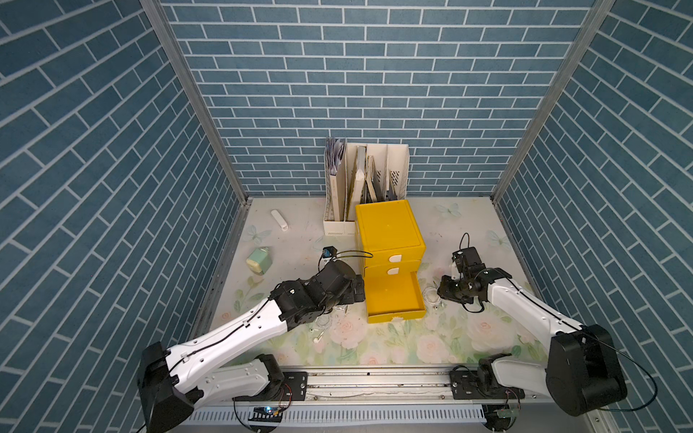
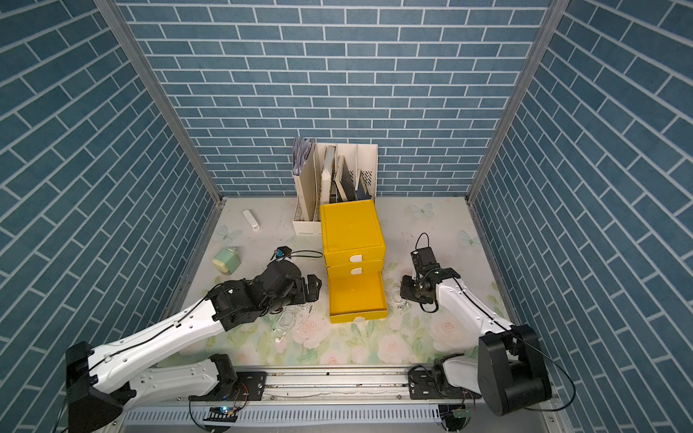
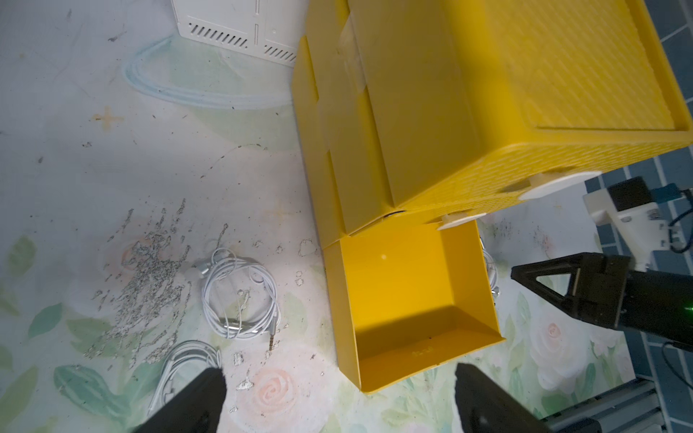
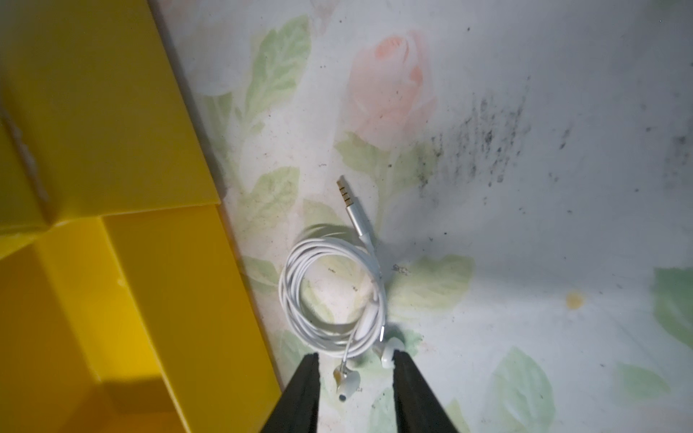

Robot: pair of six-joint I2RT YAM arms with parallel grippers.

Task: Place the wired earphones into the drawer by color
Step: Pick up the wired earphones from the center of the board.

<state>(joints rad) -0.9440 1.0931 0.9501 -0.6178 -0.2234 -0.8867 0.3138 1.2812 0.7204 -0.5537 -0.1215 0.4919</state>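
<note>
Risk at the nearer white coil (image 3: pixel 187 356): it lay on the floral table (image 1: pixel 431 337), left of the open bottom drawer (image 1: pixel 397 316) and partly hidden by a left finger. A low sweep there could drag it into the rounder white coil (image 3: pixel 240 330) just beyond and knot the two.
Left gripper (image 3: pixel 339 369): jaws were spread as wide as they go, with nothing held, hanging over the drawer's near-left corner.
Risk at the right gripper (image 4: pixel 355 356): its jaws stood part-way apart astride the two earbuds (image 4: pixel 347 382) of the right-hand white coil (image 4: pixel 330 337). One bud was against a finger, and no firm grip was visible. A pinch on a bud alone (rather than on the bundle) would likely let the loops fall open and trail.
Risk at the drawer wall: this coil lay just beside the drawer's right side, so a trailing cable could hang over the rim, or a finger could knock the wall.
Risk between arms: both grippers were near the same drawer from either side and could meet above it.
Look of the earphones: thin glossy white cable in several loose, untied loops, with a small inline remote and a silver plug (image 4: pixel 352 208) pointing away from the fingers. I judged it light, slippery and springy.
Colours: only white sets showed; no black or pink one could be found.
Drawer: it was empty and bright yellow; the two drawers above it in the yellow cabinet (image 1: pixel 388 226) were shut.
Far side: a white file holder (image 1: pixel 397 168) stood behind the cabinet, well apart from the work.
</note>
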